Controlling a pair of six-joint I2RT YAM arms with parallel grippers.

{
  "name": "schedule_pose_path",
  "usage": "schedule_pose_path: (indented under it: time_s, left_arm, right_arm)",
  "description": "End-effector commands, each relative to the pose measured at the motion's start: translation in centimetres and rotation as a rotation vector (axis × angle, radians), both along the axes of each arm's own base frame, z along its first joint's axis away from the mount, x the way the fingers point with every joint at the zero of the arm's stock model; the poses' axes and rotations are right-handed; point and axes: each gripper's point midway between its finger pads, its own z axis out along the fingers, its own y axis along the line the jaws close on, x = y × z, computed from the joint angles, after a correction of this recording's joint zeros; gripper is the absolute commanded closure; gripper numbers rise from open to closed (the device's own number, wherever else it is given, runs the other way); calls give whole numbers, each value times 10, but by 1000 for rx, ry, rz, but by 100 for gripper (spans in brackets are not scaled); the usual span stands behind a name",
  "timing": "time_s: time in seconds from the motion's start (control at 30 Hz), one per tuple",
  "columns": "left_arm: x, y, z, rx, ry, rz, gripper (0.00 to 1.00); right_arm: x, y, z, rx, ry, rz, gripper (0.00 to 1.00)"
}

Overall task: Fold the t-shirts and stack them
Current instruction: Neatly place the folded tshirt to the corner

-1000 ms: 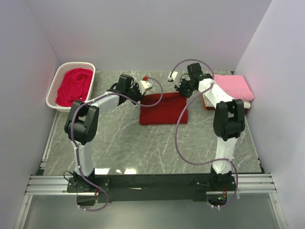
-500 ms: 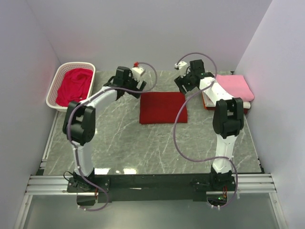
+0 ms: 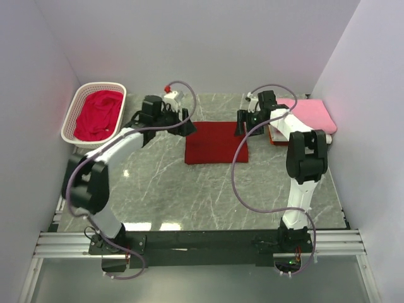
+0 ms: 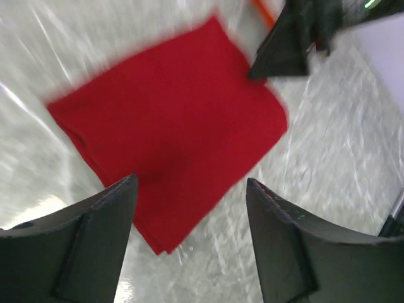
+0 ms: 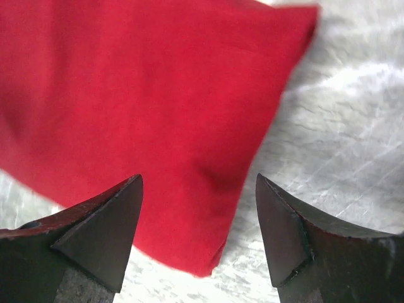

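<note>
The dark red t-shirt (image 3: 216, 142) lies flat on the bench (image 3: 189, 196) as a tidy folded rectangle, directly between the two tools. The left tool (image 3: 182, 124) stands at its far left corner and the right tool (image 3: 240, 124) at its far right corner. Both have their jaws spread wide with nothing in them, and the cloth is free of both.

I judge that the folding of this shirt is done, or nearly so, and the step in hand is letting go. The next move is likely to carry it to the pink t-shirt (image 3: 312, 113), which lies just outboard of the right tool on top of a paler folded piece. That calls for gripping an edge through every layer, so the fold does not fall open on the way. A brighter crimson t-shirt (image 3: 98, 113) is heaped in the white basket (image 3: 69, 120), well outboard of the left tool and not yet folded.

Only the top view shows the basket and the pink pile. The left wrist view, though blurred, shows a stepped layer along one edge and the right tool's dark fingers (image 4: 290, 44) above the opposite corner. The right wrist view shows the shirt's corner below its own fingers (image 5: 107, 214), with a small dent near the edge.
</note>
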Motion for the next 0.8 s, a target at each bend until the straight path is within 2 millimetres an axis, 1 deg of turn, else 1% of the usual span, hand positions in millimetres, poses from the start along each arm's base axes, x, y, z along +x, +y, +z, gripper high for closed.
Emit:
schedule_pose_path:
  time_s: [0.0, 0.03, 0.07, 0.1, 0.13, 0.2, 0.23, 0.27, 0.3, 0.33, 0.37, 0.43, 0.47, 0.53, 0.57, 0.6, 0.63, 0.7, 0.73, 0.77]
  left_arm:
    - [-9, -21, -32, -70, 172, -55, 28]
    - [-4, -25, -43, -60, 196, -57, 28]
    - [-2, -27, -51, -48, 213, -53, 29]
    - [2, -27, -56, -41, 220, -44, 30]
    - [8, -30, -67, -29, 237, -41, 31]
    - [13, -29, -82, -8, 272, -22, 35]
    - [19, -30, -95, 11, 290, -14, 38]
    - [22, -29, -104, 26, 308, -1, 40]
    - [21, -27, -114, 48, 341, 10, 43]
    - [23, -26, -127, 68, 365, 17, 45]
    - [24, -22, -135, 94, 381, 36, 48]
    - [19, -17, -152, 137, 422, 51, 51]
    - [20, -13, -158, 156, 431, 69, 52]
    - [16, -10, -168, 181, 468, 72, 55]
    - [16, -10, -171, 186, 480, 72, 56]
    - [15, -10, -173, 188, 488, 68, 56]
    - [15, -11, -176, 191, 499, 65, 57]
    - [11, -11, -182, 198, 526, 58, 57]
    - [11, -12, -187, 204, 533, 53, 57]
    - [8, -11, -191, 213, 547, 52, 57]
  right_arm:
    - [14, -8, -16, -18, 53, -160, 21]
    - [15, -10, -20, -25, 61, -177, 21]
    - [15, -11, -25, -34, 72, -197, 21]
    - [15, -17, -33, -60, 85, -224, 21]
    - [16, -17, -35, -58, 88, -231, 20]
    - [13, -13, -43, -48, 113, -223, 19]
    - [9, -12, -46, -40, 139, -218, 19]
    - [12, -8, -41, -19, 132, -209, 19]
    - [11, -3, -42, 4, 144, -191, 19]
    - [5, 4, -41, 39, 175, -173, 21]
    - [5, 10, -37, 66, 183, -159, 22]
    - [-2, 18, -38, 94, 230, -142, 25]
    - [-2, 23, -36, 103, 233, -133, 26]
    - [-7, 25, -40, 115, 279, -131, 28]
    - [-6, 31, -37, 145, 291, -121, 28]
    - [-8, 33, -41, 155, 312, -116, 29]
    - [-10, 34, -42, 165, 335, -116, 33]
    - [-12, 42, -45, 208, 366, -109, 37]
    - [-11, 43, -45, 221, 375, -108, 44]
    - [-9, 46, -43, 236, 379, -109, 49]
